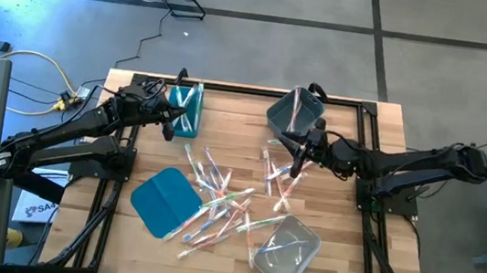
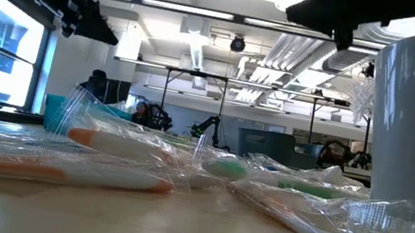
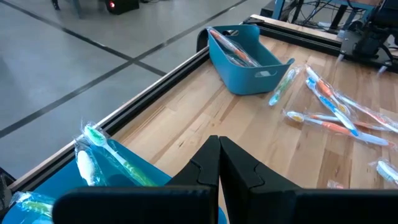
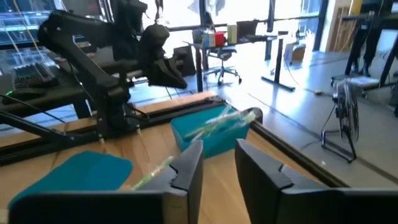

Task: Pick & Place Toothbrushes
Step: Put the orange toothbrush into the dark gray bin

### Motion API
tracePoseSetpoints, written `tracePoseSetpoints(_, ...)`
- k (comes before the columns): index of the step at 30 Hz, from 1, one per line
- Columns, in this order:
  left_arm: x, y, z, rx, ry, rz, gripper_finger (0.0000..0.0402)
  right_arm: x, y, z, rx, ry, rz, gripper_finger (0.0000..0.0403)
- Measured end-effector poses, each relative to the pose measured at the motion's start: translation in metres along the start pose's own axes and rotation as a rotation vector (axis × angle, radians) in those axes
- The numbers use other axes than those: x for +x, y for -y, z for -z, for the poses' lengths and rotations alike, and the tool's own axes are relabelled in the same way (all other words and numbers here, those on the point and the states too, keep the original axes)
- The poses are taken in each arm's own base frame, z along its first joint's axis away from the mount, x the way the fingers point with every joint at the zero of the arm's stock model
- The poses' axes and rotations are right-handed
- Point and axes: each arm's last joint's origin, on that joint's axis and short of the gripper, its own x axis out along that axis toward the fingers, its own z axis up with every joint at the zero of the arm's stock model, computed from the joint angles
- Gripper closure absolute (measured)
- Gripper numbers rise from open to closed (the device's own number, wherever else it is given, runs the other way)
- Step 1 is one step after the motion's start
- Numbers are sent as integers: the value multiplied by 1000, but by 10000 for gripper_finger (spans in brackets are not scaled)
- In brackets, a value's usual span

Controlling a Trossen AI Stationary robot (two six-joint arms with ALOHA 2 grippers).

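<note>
Two arms work here, each with one end effector: the left end effector [image 1: 172,121] and the right end effector [image 1: 295,165]. Three bins sit on the bench [image 1: 228,107]: a teal bin [image 1: 188,110] beside the left end effector, a grey bin [image 1: 290,116] just beyond the right one, and a clear bin [image 1: 286,250] nearer the front edge. One flat teal lid [image 1: 163,201]. The toothbrushes [image 1: 219,193] number a couple of dozen between the end effectors; an exact count cannot be made.
</note>
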Motion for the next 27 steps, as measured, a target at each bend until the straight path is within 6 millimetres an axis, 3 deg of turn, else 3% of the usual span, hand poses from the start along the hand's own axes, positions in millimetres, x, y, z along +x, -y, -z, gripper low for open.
tracePoseSetpoints(8, 0, -1, 0, 0, 1, -30, 400, 4, -7, -16, -29, -68, 11, 349)
tracePoseSetpoints(14, 0, -1, 0, 0, 1, -31, 400, 7, 0, -4, -104, -336, 75, 355)
tracePoseSetpoints(21, 0, -1, 0, 0, 0, -31, 400, -4, 13, 18, 11, -626, 150, 355)
tracePoseSetpoints(27, 0, -1, 0, 0, 1, -32, 400, -7, 18, 26, 77, -743, 146, 355)
